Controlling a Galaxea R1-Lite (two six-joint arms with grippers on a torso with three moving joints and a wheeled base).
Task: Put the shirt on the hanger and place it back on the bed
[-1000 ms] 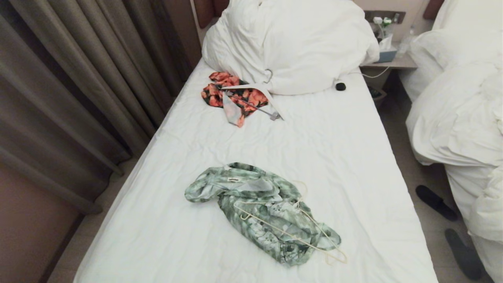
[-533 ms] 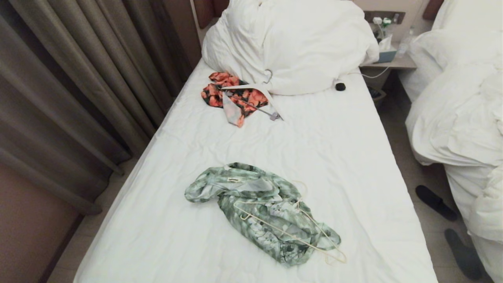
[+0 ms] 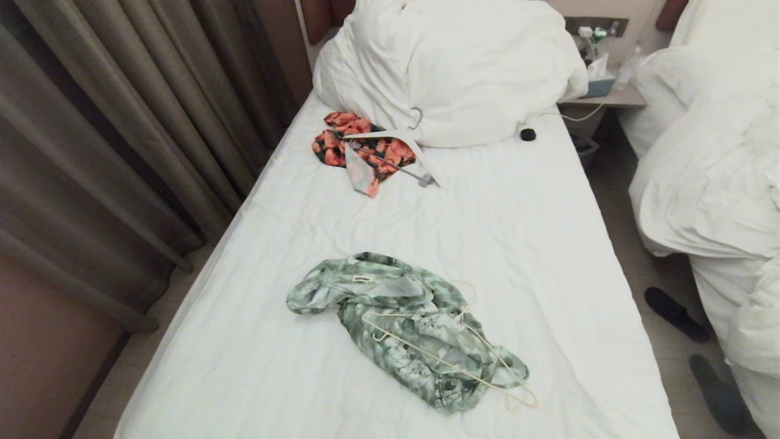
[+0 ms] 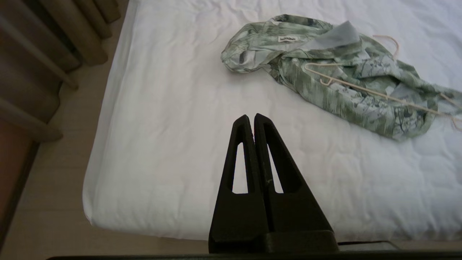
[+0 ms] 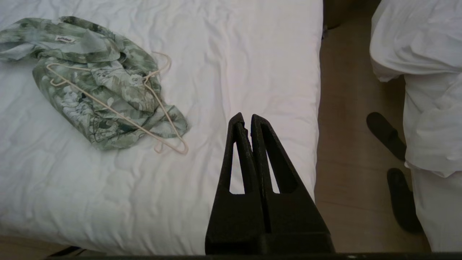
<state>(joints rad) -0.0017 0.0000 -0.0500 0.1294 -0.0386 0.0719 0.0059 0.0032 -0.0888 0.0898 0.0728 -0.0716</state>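
Observation:
The green-and-white shirt (image 3: 396, 317) lies crumpled on the near half of the bed (image 3: 499, 225). The thin cream hanger (image 3: 439, 361) rests partly on top of it, one end past the shirt's near right edge. Neither gripper shows in the head view. In the left wrist view my left gripper (image 4: 251, 117) is shut and empty above the sheet, short of the shirt (image 4: 353, 104) and hanger (image 4: 364, 90). In the right wrist view my right gripper (image 5: 245, 117) is shut and empty near the bed's right edge, apart from the shirt (image 5: 94, 86) and hanger (image 5: 108, 107).
An orange-and-black garment (image 3: 341, 146) with a thick white hanger (image 3: 396, 137) lies by the big white pillow (image 3: 451, 67). A small dark object (image 3: 528, 134) sits beside it. Curtains (image 3: 122, 134) hang left. Another bed (image 3: 713, 183) and dark slippers (image 3: 676, 314) are right.

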